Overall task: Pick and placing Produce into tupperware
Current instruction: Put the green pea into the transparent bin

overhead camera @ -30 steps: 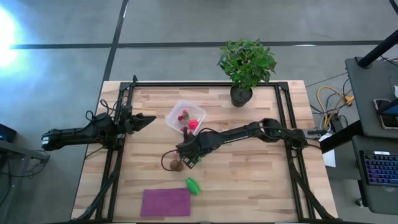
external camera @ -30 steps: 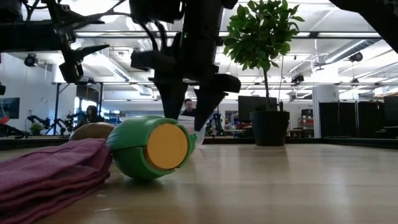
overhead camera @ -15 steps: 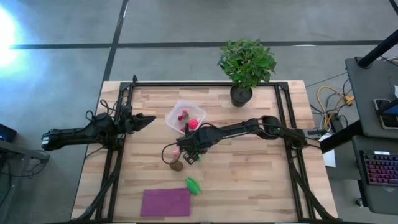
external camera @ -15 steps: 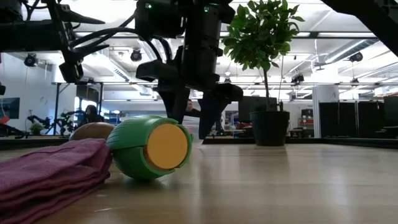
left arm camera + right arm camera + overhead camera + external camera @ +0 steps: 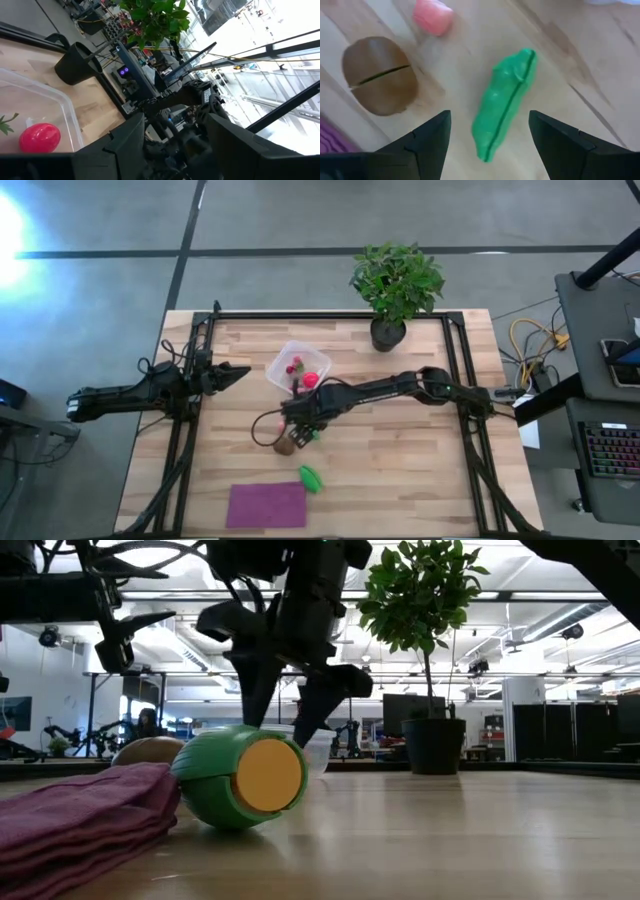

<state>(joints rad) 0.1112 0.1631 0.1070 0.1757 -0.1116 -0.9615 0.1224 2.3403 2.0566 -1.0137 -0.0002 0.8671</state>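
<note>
My right gripper [image 5: 294, 426] [image 5: 490, 122] is open and hovers over the middle of the table, pointing down. Below it lies a green pod [image 5: 504, 111], lined up with the gap between the fingers and untouched. A brown oval [image 5: 380, 75] [image 5: 285, 446] and a pink bit [image 5: 434, 17] lie beside the pod. A second green piece [image 5: 311, 478] [image 5: 240, 777] rests nearer the table's front. The clear tupperware [image 5: 283, 362] holds a red ball [image 5: 311, 380] and small red bits [image 5: 295, 365]. My left gripper [image 5: 238, 370] [image 5: 175, 120] waits open, left of the tub.
A purple cloth [image 5: 266, 505] lies at the near edge, close to the second green piece. A potted plant [image 5: 392, 290] stands at the far edge. Black frame rails [image 5: 190, 430] run along both sides of the table. Bare wood shows to the right of the pieces.
My right gripper has shifted slightly toward the table's left and tipped, its fingers now slanting over the brown oval and the pod. It stays open. Nothing on the table has moved.
</note>
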